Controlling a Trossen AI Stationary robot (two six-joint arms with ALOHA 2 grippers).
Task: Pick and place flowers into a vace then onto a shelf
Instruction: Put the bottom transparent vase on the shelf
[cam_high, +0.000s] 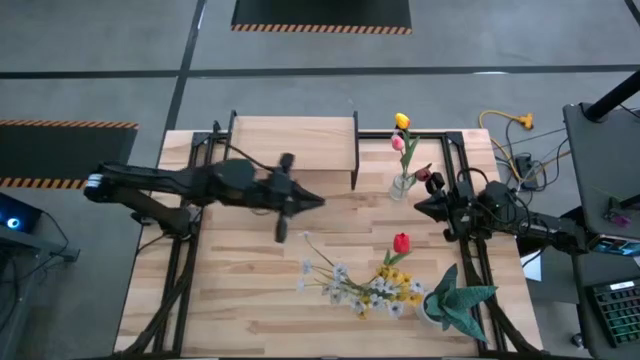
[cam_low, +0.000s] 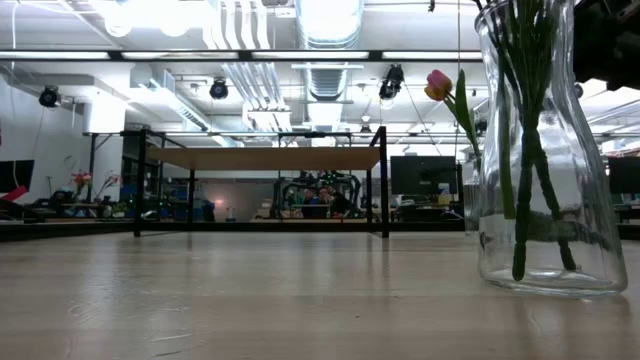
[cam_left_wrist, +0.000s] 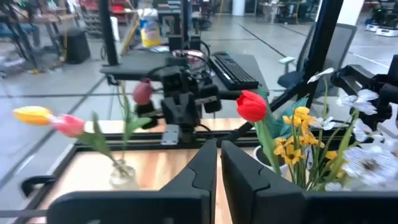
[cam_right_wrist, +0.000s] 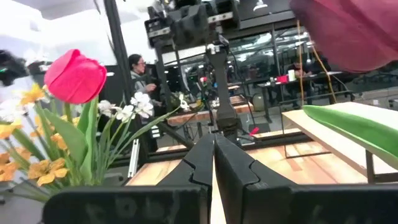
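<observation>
A clear glass vase (cam_high: 402, 186) (cam_low: 545, 150) stands on the table at the far right. It holds a yellow, a pink and a dark maroon tulip (cam_left_wrist: 143, 93). A red tulip (cam_high: 401, 242) (cam_left_wrist: 252, 106), tiny white blooms (cam_high: 338, 284) and a yellow sprig (cam_high: 396, 287) bunch together at the near right; what their stems rest on is hidden. The shelf (cam_high: 295, 142) (cam_low: 265, 158) stands at the far middle. My left gripper (cam_high: 320, 202) (cam_left_wrist: 219, 144) hovers shut and empty over the table's middle, pointing toward the vase. My right gripper (cam_high: 418, 207) (cam_right_wrist: 213, 140) waits shut and empty just right of the vase.
A green spiky plant in a white pot (cam_high: 452, 303) stands at the near right corner, beside the flower bunch. Black frame rails (cam_high: 470, 230) run along the table's left and right sides. Bare wood (cam_high: 250, 290) lies at the near left.
</observation>
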